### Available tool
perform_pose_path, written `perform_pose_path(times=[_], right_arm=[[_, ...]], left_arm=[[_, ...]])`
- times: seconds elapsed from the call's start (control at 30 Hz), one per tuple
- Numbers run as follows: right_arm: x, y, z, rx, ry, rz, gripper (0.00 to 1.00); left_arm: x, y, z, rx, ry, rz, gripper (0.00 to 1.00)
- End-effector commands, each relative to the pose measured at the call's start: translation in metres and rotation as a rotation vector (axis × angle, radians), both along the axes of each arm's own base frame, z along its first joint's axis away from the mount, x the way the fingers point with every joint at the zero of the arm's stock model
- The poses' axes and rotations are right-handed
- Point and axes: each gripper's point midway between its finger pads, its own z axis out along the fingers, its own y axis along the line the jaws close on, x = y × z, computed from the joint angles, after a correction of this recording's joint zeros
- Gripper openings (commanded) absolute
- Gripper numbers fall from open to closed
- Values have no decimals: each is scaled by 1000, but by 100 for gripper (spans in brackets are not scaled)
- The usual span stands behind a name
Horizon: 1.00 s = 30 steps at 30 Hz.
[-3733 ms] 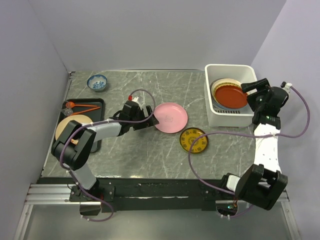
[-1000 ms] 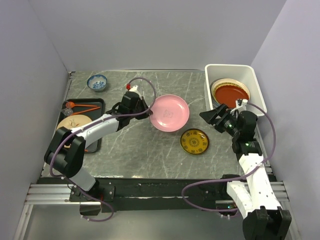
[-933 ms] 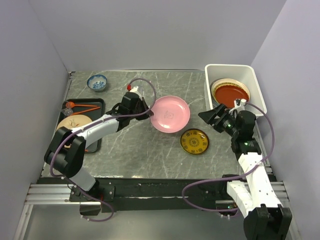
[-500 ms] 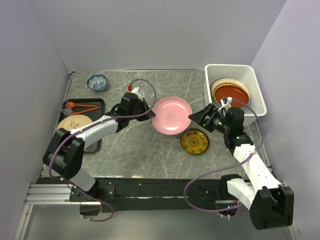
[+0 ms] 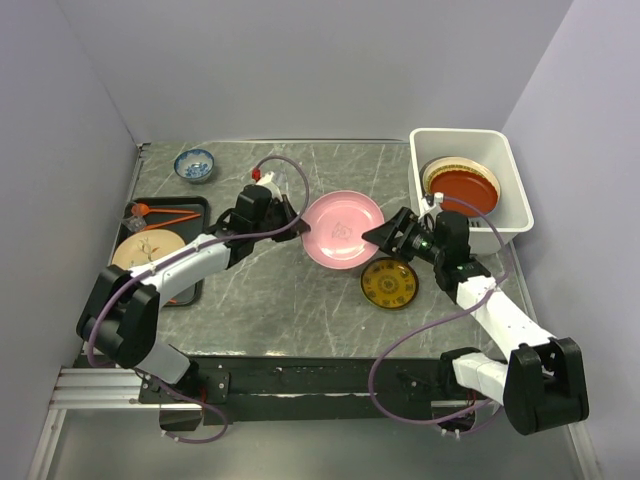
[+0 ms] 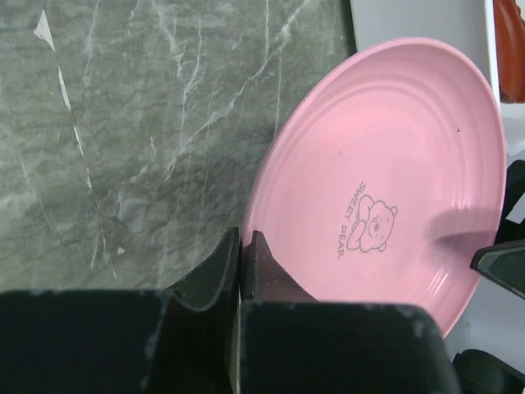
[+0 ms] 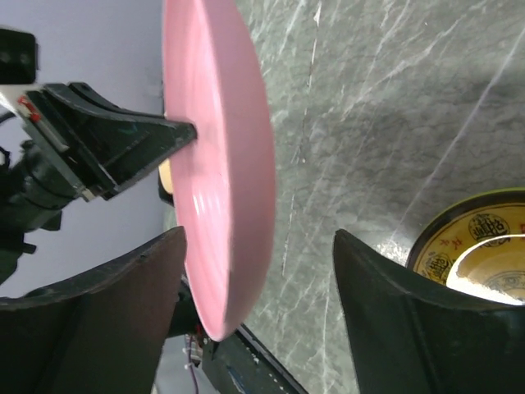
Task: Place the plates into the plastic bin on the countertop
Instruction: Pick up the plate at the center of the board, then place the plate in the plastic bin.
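Pink plate (image 5: 343,228), rim pinched in left gripper (image 5: 300,228), face up, slightly tilted

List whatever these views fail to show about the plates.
- Top view: the red-orange plate covers whatever lies beneath it in the plastic bin.
- Right wrist view: the pink plate is blurred inside the open right gripper; contact is unclear.
- Right wrist view: the yellow plate is cut off by the frame edge.
- Left wrist view: the left gripper hides the rim it clamps.
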Motion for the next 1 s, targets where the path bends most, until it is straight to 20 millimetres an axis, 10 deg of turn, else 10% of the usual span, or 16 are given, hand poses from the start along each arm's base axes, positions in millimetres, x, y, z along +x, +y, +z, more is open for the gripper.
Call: perform_pose_path(times=[0.0,0.13,0.23,0.47,0.8,0.97], right_arm=[[9,4,24,24,-92,-3,75],[7,6,22,43,-89,6,50],[5,9,21,54,-85,17,1],[2,0,19,20,-84,-32,0],[-2,-1,17,2,-73,-30,0],[0,-1,16,4,-72,-27,0]], left_arm=[[-3,-7,24,-65,-59,-43,1],[-7,-10,22,-72,-53,-60,1],[-8,-11,24,-79,-57,-69,1],[-8,-12,22,-71,-49,-80,1],[-5,-5,24,-47,-69,-44,90],[-2,5,21,-20,-77,7,99]])
